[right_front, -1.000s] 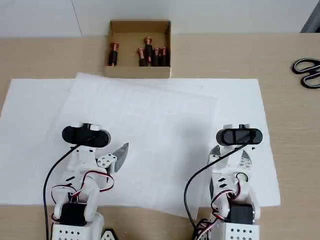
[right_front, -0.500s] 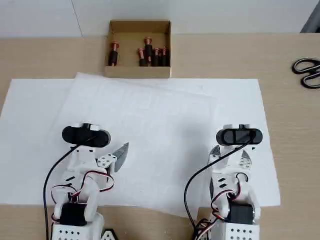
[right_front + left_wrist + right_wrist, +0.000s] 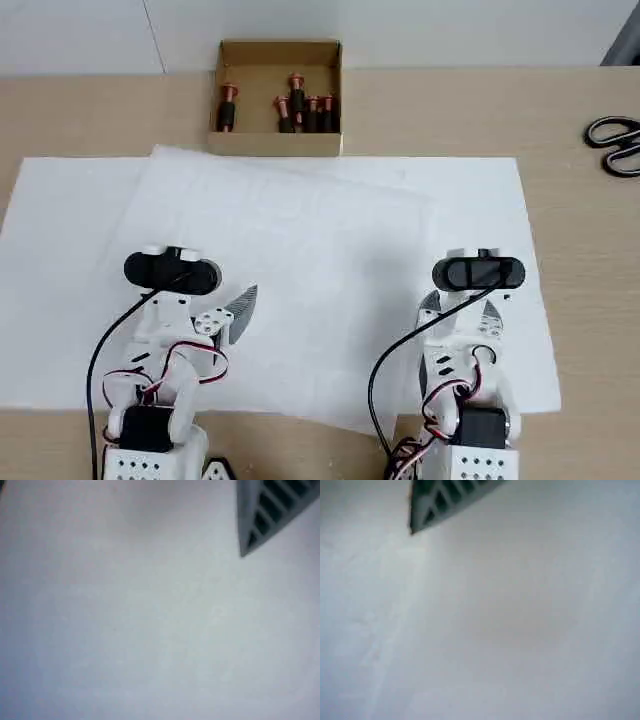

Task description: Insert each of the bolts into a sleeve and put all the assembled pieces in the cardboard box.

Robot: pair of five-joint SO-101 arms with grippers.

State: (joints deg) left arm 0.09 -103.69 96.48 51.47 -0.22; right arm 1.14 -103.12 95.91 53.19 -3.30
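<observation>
i'm looking down over the desk, and the cardboard box is sitting at the far side, just beyond the white paper. inside it the assembled pieces are lying with copper-coloured bolt heads poking out of dark sleeves. one piece is resting alone towards the box's left side. a cluster is huddling towards its right side, the pieces touching or nearly touching. i'm counting about four in that cluster, but they're overlapping, so i'm not swearing to it.

both arms are sitting folded low at the near edge of the paper, well apart from the box. the right gripper is standing open, its two grey fingers showing on either side of the wrist and holding nothing. through the right wrist camera one ribbed fingertip is hanging close over the paper. the left gripper is pointing down at the sheet too, and i can't tell whether it's open or closed.

a pair of scissors is lying on bare desk, out past the paper's right edge.
</observation>
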